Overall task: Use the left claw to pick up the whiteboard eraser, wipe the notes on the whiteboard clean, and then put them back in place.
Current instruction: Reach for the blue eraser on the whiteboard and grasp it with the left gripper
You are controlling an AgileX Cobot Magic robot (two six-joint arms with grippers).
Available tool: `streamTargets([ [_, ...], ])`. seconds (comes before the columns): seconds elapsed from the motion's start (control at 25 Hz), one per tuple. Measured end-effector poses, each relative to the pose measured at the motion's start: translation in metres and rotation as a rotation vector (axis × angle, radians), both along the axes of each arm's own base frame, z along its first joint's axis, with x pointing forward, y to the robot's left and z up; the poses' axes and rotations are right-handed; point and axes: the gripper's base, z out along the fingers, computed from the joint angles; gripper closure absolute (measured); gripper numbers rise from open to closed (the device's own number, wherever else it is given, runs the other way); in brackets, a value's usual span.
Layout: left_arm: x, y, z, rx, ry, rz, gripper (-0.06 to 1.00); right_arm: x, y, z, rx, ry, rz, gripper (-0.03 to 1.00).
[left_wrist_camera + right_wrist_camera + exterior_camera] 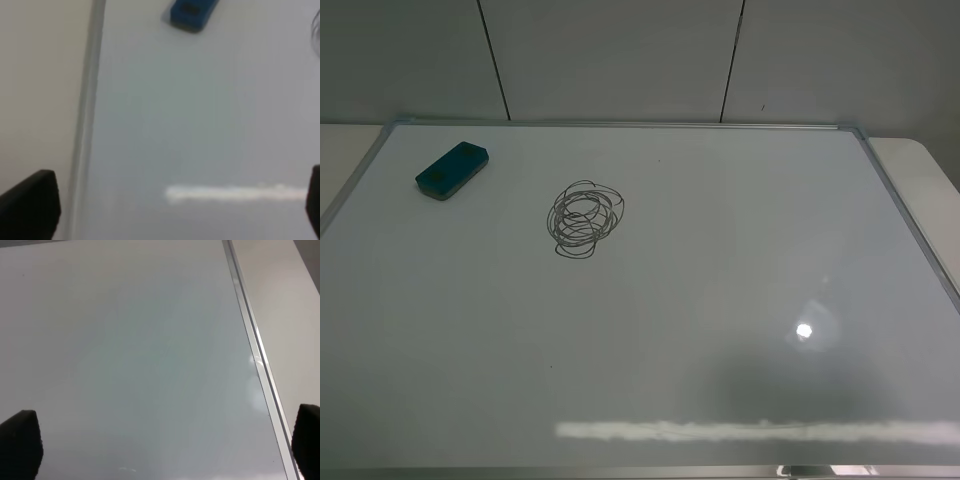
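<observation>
Whiteboard eraser [452, 169], teal with darker patches on top, flat on the whiteboard [720, 300] near its far left corner, turned at a slant to the silver frame [620, 124] and just inside it, touched by no gripper. Beside it toward the board's middle, clearly apart, the notes [586, 219]: a tangle of thin dark loops, unwiped. Elsewhere on the glossy surface a long bright streak of reflected light [750, 431] along the near edge and a small glare spot [804, 331]. Left claw [172, 207] seen only by its own wrist camera: black fingers [31, 205] spread wide, holding only air above the board's left frame rail, the eraser [192, 11] well ahead of the tips. Right gripper [165, 445] likewise parted wide, fingers [20, 440] over bare board by the right frame rail. Pale tabletop [920, 180] flanking the board, grey panelled wall [620, 60] behind.
</observation>
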Motion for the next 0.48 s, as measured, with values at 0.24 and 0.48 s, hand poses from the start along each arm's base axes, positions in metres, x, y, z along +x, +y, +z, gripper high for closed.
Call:
streamTargets([
  [0.24,0.067,-0.002,0.024,0.159,0.162,-0.114,-0.05,0.0,0.0,0.0,0.0,0.0,0.0,-0.03],
  [0.48,0.146,-0.007,0.023,0.241,0.353,-0.247,-0.05,0.0,0.0,0.0,0.0,0.0,0.0,-0.03],
])
